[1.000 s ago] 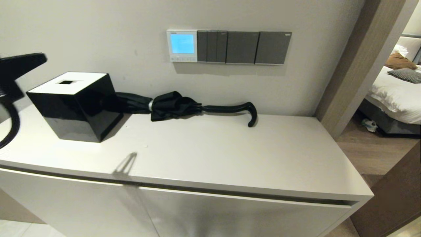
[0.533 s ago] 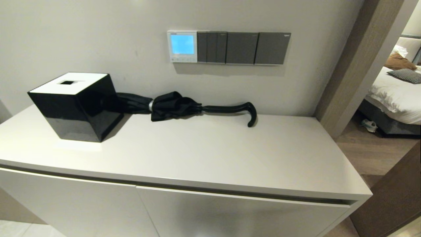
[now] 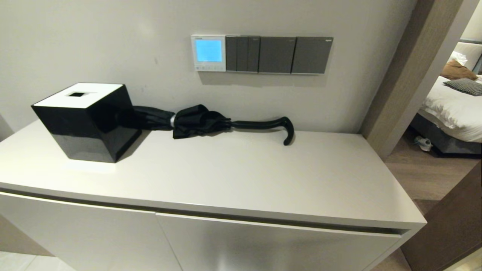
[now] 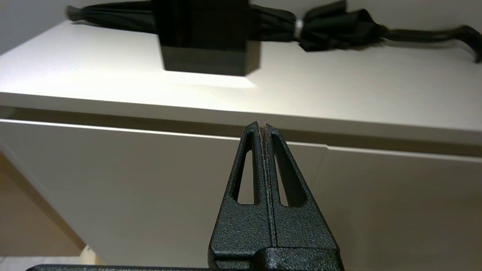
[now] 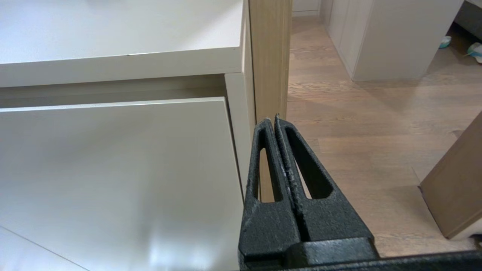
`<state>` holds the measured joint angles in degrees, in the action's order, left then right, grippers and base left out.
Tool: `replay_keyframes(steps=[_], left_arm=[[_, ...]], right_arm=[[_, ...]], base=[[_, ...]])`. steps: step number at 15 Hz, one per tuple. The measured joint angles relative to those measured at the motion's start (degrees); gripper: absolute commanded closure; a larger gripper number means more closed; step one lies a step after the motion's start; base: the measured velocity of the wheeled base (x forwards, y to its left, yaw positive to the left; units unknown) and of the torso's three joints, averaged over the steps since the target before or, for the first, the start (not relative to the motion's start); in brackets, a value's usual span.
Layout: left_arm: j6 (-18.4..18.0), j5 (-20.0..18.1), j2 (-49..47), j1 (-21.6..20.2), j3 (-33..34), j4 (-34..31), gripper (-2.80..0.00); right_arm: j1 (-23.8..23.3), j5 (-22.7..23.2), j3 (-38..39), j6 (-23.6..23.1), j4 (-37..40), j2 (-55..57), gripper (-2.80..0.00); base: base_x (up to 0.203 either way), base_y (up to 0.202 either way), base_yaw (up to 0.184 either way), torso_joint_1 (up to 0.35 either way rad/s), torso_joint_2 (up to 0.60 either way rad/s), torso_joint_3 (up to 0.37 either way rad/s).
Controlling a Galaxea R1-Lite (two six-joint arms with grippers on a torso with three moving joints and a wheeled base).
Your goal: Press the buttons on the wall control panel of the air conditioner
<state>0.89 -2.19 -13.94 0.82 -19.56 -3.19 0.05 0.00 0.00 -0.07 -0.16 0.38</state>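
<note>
Right now I see the control panel (image 3: pixel 208 52) on the wall above the cabinet (image 3: pixel 263 180), left of the dark switch plates (image 3: pixel 278 54), its buttons (image 3: pixel 208 67) under the blue screen. My left gripper (image 4: pixel 262 126) sits low before the cabinet front, jaws pressed together, empty. My right gripper (image 5: pixel 273 119) likewise, by the cabinet's corner.

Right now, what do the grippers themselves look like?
Left gripper and right gripper look alike: matte black with a grainy texture. Each finger is a tapered wedge with a long slot cut through it, rising from a blocky black base. No cables, markings or labels show. Neither appears in the head view.
</note>
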Motion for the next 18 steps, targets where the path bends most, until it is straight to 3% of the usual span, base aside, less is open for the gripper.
replay_keyframes(steps=[3,8,12,15,18], left_arm=[[-0.6,-1.3,3.6,-1.5,3.6,-1.9,0.00],[-4.7,3.9,12.3,-1.5,12.5,-2.6,0.00],[-4.8,5.2,13.8,-1.4,16.1,1.9,0.00],[-6.4,7.7,13.9,-1.4,18.8,9.5,0.00],[-8.1,7.1,14.0,-1.4,19.5,9.3,0.00]], right_arm=[[0.0,0.0,0.0,0.0,0.0,0.0,0.00],[0.0,0.0,0.0,0.0,0.0,0.0,0.00],[0.0,0.0,0.0,0.0,0.0,0.0,0.00],[0.0,0.0,0.0,0.0,0.0,0.0,0.00],[0.0,0.0,0.0,0.0,0.0,0.0,0.00]], base=[[0.000,0.000,0.000,0.000,0.00,0.000],[0.000,0.000,0.000,0.000,0.00,0.000],[0.000,0.000,0.000,0.000,0.00,0.000],[0.000,0.000,0.000,0.000,0.00,0.000],[0.000,0.000,0.000,0.000,0.00,0.000]])
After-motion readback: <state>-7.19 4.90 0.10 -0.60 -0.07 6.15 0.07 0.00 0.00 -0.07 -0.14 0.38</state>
